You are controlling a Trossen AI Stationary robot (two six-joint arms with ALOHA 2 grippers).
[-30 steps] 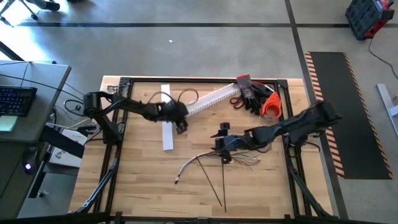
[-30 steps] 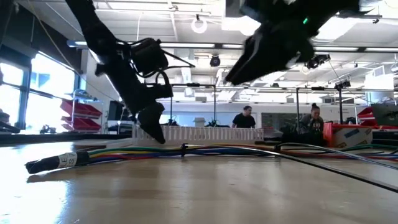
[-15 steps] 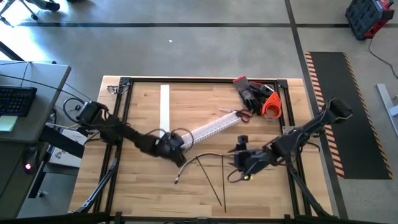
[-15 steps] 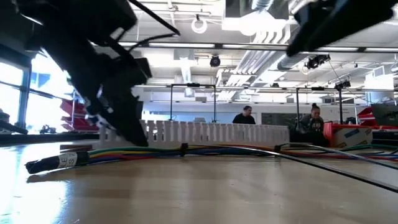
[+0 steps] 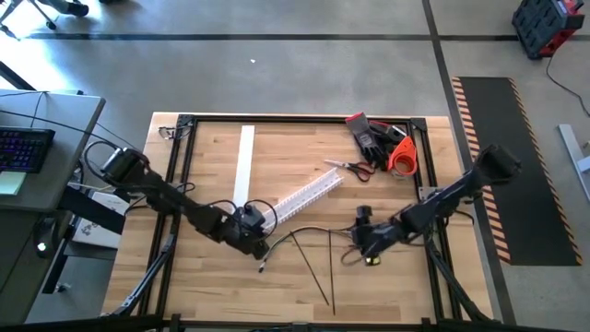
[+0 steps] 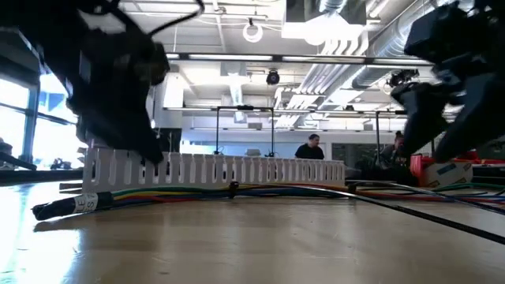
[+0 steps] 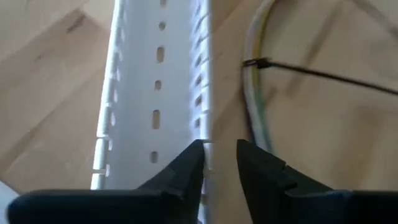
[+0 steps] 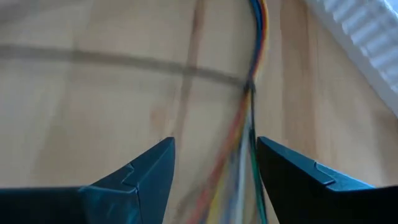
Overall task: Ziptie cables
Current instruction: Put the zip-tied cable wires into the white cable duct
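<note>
The left gripper is sitting low at the near-left end of the white channel, its fingers slightly parted astride the channel's side wall. The cables are lying on the table just right of it, with the zipties crossing them. Farther right, the right gripper is hovering open, the cables running between its fingers.

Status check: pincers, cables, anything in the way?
Left pincer open at white slotted channel's wall. Right pincer open, empty, over cables. Zipties on table. Channel close beside the cables.
</note>
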